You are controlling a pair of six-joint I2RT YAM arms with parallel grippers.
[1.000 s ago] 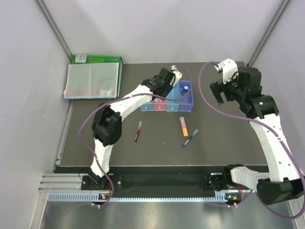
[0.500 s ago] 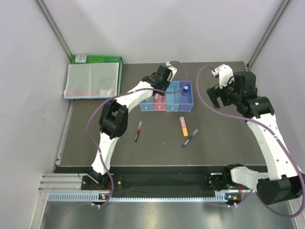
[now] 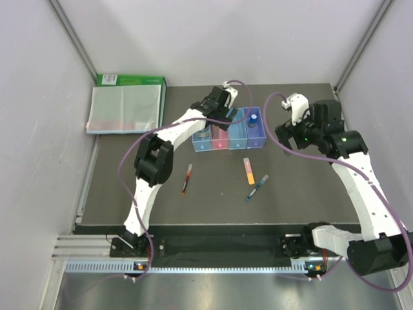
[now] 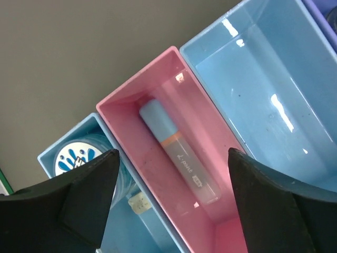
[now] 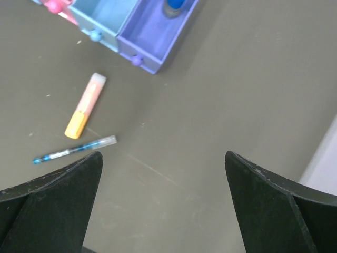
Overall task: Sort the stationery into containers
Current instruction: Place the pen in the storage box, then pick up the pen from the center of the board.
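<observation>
Nearest the arm bases, the red pen [image 3: 187,179] is lying on the table [image 3: 303,194], well off to the near-left of the left gripper [image 3: 218,115]. Its long axis is running almost straight near-to-far, leaning just a bit.

The blue pen [image 5: 73,149] and the highlighter [image 5: 84,113] are sitting close together but apart, to the left of the right gripper [image 5: 163,158]. The pen is lying on a diagonal with its clear end pointing toward that gripper. The highlighter's orange end is pointing toward the bases and its pale end toward the bins [image 3: 227,147]. The right gripper's fingers are spread wide over bare table, gripping nothing.

A bit further out, the purple bin [image 5: 152,37] is sitting ahead-left of the right gripper, with the blue-capped bottle [image 5: 174,6] standing inside it. So that bin is what's sitting between the two arms.

The left gripper is hanging over the row, fingers wide apart. Right below it is the pink bin [image 4: 205,116], and the marker [image 4: 179,158] is lying flat in there, lined up with the bin's length, blue cap toward the far end. The tape roll [image 4: 79,158] is sitting in the blue bin [image 4: 131,232] by the left finger [image 4: 79,205]. The other blue bin [image 4: 253,105] is showing its bare floor on the opposite side.

Way out far-left of that gripper, the clear folder [image 3: 126,108] is lying flat, with the green box [image 3: 131,80] behind it.
</observation>
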